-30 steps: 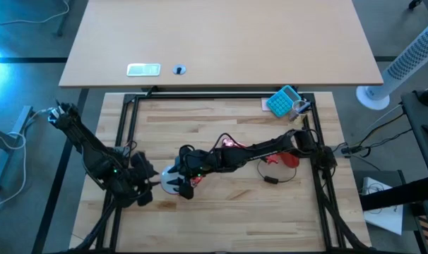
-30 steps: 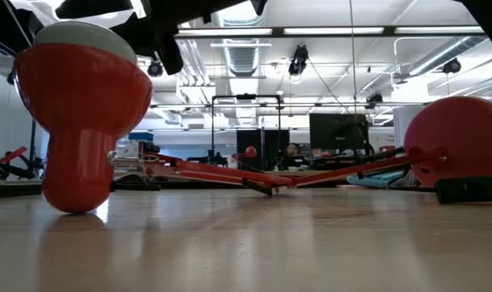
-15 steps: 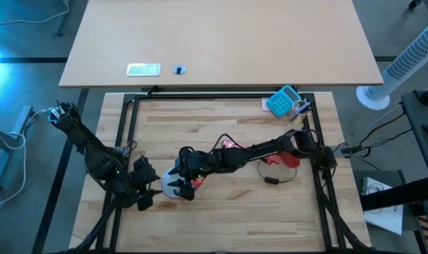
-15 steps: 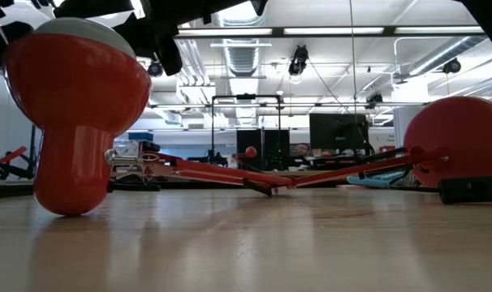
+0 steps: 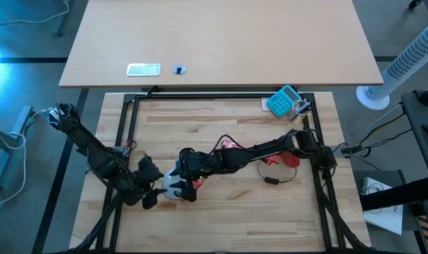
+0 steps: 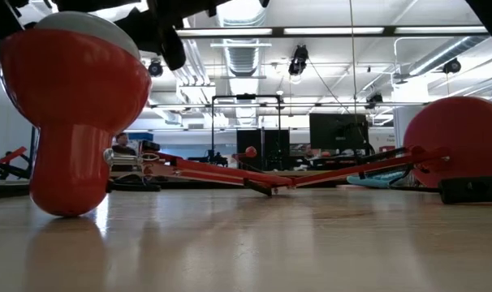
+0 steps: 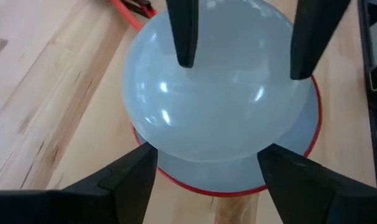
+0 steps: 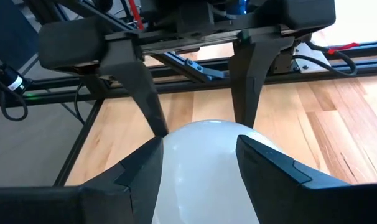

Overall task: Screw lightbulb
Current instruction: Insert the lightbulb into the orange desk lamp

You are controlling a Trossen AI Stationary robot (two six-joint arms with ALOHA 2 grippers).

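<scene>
The white lightbulb stands dome up in the red lamp shade, which opens upward and rests on its narrow neck on the wooden table. My left gripper is open, one finger on either side of the dome's near part; I cannot tell whether they touch it. My right gripper reaches in from the table's right and is shut on the bulb. In the high view both grippers meet at the bulb, left of the table's middle. My right gripper has its two fingers on opposite sides of the bulb's rounded dome, well above the shade's rim. They come slanting down from the table's right. The bulb stands upright in the shade, and its screw base is hidden inside.
The lamp's red jointed arm lies along the table to its round red base on the right, with a black cable near it. A blue box lies at the far right. A black metal frame borders the table.
My left gripper has opened around the bulb, sunk a little and tipped further down. The shade with the bulb has shifted slightly toward my left arm. My right gripper has kept its hold.
</scene>
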